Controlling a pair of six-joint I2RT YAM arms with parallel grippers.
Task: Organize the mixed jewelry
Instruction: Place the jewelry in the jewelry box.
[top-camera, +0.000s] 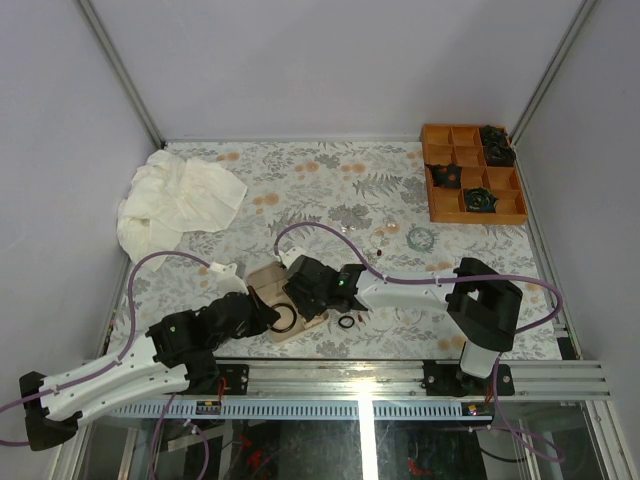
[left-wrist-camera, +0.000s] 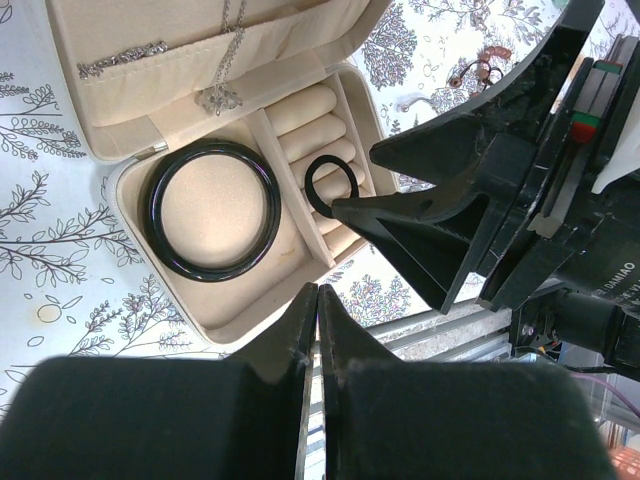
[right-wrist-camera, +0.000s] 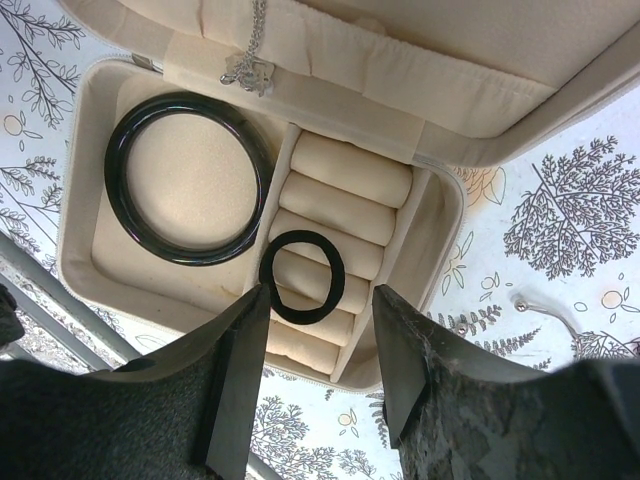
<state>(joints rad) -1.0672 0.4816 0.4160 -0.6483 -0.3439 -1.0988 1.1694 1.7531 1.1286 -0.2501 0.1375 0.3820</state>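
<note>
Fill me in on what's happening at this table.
The right gripper hangs open over the beige jewelry box, its jaws close to a small black ring lying on the ring rolls. A large black bangle sits in the box's main compartment. The left gripper is shut and empty beside the box.

At the jewelry box (right-wrist-camera: 84, 210), the raised lid (right-wrist-camera: 400, 60) walled the far side and the left gripper (left-wrist-camera: 316, 295), fingers pressed together, crowded the near edge; the right gripper (right-wrist-camera: 320, 300), fingers parted, hung over the ring rolls (right-wrist-camera: 350, 170); the compartment holding the black bangle (right-wrist-camera: 115, 180) lay uncovered
</note>
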